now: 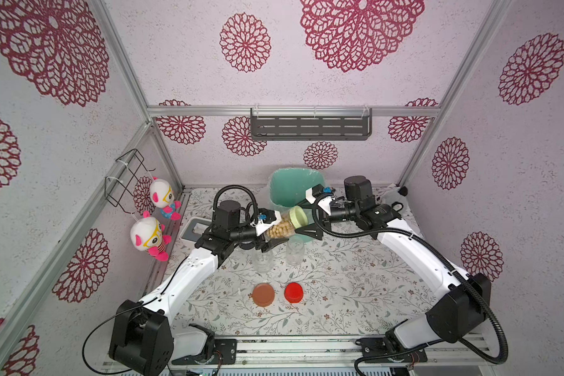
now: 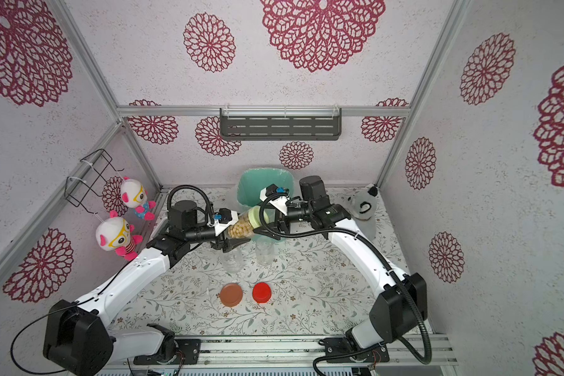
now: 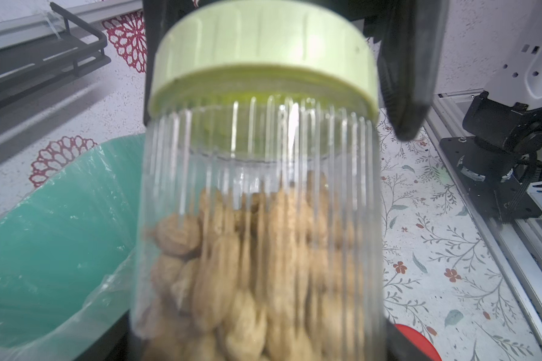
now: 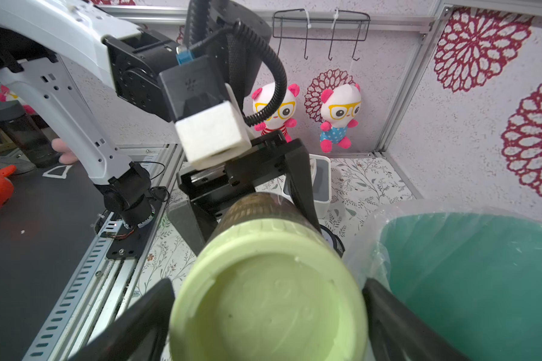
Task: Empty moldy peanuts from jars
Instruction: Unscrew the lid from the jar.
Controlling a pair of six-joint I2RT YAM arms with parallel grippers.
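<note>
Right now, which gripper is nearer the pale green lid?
Right. The right gripper is open, jaws flanking the pale green lid; the left gripper clamps the jar farther down its body.

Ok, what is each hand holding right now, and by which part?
Left hand grips the peanut jar around its clear body, tilted. Right hand straddles its pale green lid; a grip there cannot be told.

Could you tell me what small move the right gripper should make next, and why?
Probably close the right gripper on the pale green lid to unscrew it: its jaws look open astride that lid, which still caps the peanut-filled jar held by the left gripper near the teal bin.
</note>
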